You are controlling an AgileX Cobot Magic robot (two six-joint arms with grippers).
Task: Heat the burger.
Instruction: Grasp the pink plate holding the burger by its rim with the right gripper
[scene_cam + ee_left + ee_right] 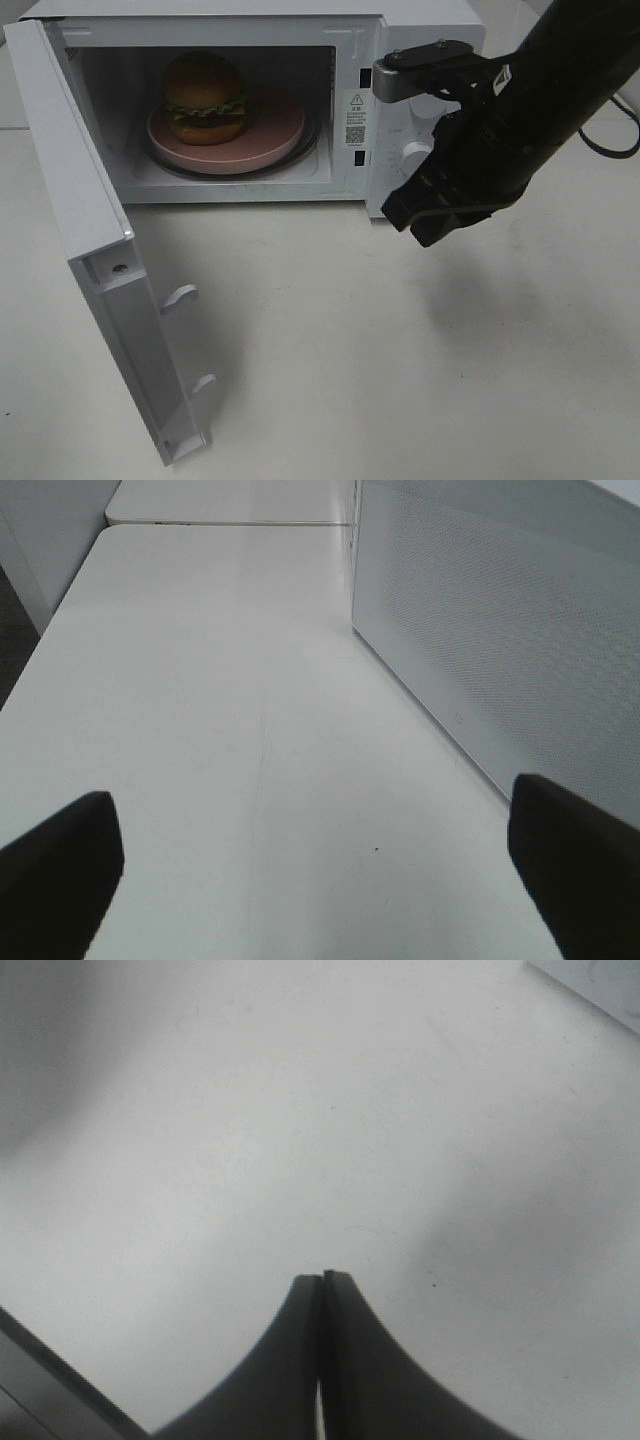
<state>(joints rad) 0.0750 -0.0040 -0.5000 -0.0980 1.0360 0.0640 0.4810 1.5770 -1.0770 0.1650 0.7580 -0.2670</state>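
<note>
The burger (pixel 205 97) sits on a pink plate (pixel 275 135) inside the open microwave (pixel 420 35), back and left of the right gripper (pixel 322 1280), whose jaws are pressed together empty, while the left gripper (pixel 320 870) has its jaws spread wide beside the door (pixel 520 630).

"What can't you make out?"
"The right arm (pixel 530 100) hides most of the dials (pixel 413 152) on the microwave (pixel 420 30). The label (pixel 355 120) has print too small to read."
"Anything cropped?"
"The fingers (pixel 60 870) of the left gripper (pixel 310 800), at the wrist view's edge."
</note>
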